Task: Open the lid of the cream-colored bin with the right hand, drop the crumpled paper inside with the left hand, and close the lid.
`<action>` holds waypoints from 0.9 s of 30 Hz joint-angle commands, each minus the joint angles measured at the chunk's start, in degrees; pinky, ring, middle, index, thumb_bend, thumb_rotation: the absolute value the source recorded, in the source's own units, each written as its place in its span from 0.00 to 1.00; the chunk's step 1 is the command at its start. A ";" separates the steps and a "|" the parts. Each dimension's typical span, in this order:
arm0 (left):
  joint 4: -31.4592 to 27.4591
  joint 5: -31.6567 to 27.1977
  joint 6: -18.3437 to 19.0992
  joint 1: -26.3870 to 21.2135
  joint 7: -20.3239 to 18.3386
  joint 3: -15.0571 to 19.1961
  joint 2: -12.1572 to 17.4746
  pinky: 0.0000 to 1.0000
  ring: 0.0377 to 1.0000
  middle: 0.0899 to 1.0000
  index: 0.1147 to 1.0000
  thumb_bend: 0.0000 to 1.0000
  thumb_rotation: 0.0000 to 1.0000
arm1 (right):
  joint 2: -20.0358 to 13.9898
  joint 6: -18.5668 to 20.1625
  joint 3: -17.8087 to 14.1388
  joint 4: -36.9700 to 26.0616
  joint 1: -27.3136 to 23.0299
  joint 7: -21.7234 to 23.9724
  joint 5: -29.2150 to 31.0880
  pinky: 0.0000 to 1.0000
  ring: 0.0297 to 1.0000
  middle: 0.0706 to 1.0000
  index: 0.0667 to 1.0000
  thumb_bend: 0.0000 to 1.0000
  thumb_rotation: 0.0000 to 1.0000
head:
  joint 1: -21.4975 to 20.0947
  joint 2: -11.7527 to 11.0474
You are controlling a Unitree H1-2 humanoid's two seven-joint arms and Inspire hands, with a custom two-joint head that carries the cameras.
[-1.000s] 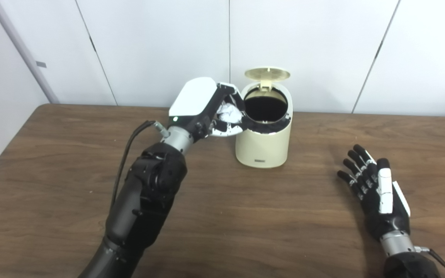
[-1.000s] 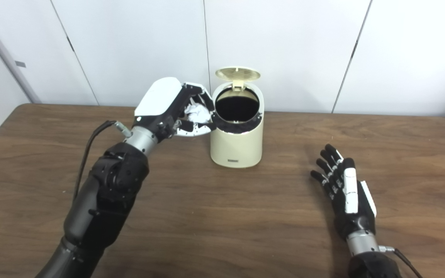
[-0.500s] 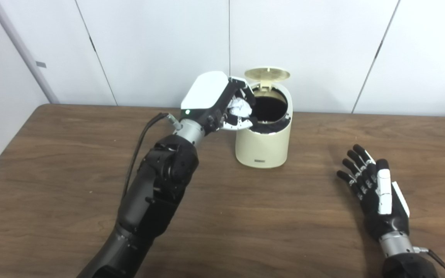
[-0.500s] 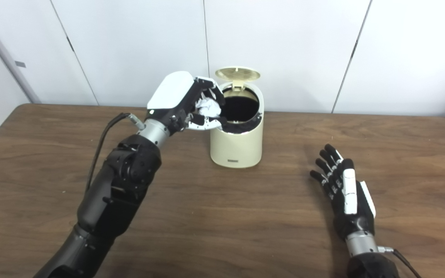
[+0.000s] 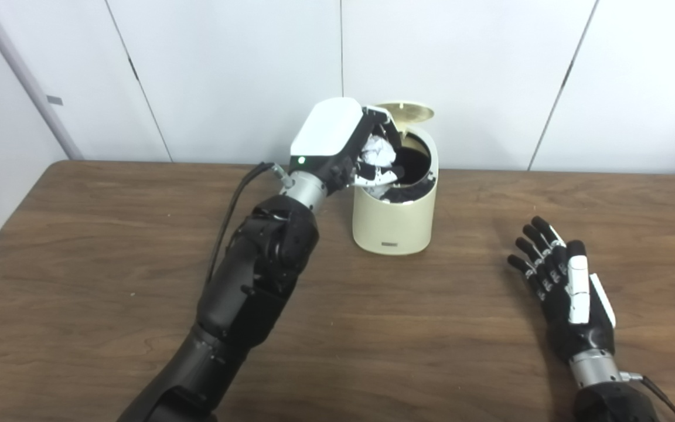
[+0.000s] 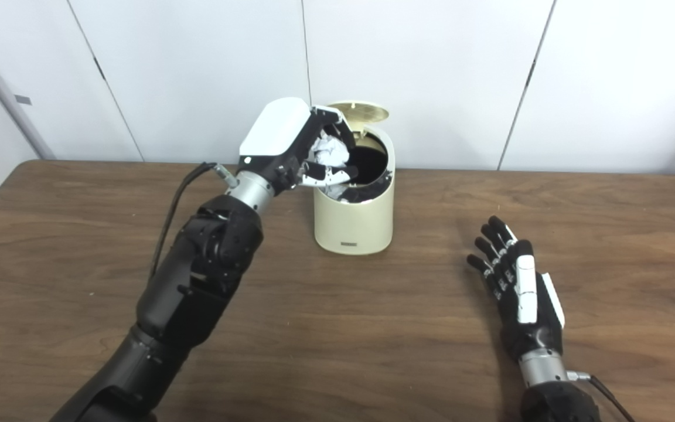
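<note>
The cream-colored bin (image 5: 395, 220) stands at the back middle of the wooden table, its round lid (image 5: 409, 111) tipped up behind a dark opening. My left hand (image 5: 343, 143) hangs over the bin's left rim, shut on the crumpled white paper (image 5: 377, 153), which sits just above the opening's left side. My right hand (image 5: 566, 290) hovers over the table to the right of the bin, open and apart from it, holding nothing.
White wall panels (image 5: 226, 70) rise directly behind the table's far edge. The brown tabletop (image 5: 402, 340) stretches wide in front of the bin. A black cable (image 5: 232, 199) loops off my left forearm.
My left hand has carried the paper up and to the right, from beside the bin to over its left rim. The right hand has stayed put. The camera has shifted slightly.
</note>
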 commanded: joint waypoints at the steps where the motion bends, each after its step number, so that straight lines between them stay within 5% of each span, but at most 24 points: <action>1: -0.36 1.19 -0.44 -3.73 3.13 0.12 -0.64 0.27 0.39 0.49 0.46 0.47 0.00 | 0.33 0.92 0.05 0.32 0.31 -0.74 -0.10 0.82 0.90 0.90 0.88 0.49 0.99 | 0.00 0.04; 27: 6.79 7.26 0.26 -3.34 12.82 -3.78 -3.54 0.28 0.40 0.52 0.45 0.46 0.00 | -0.22 0.73 -0.14 0.11 0.05 -0.42 -0.25 0.83 0.91 0.92 0.89 0.49 1.00 | 0.05 -0.71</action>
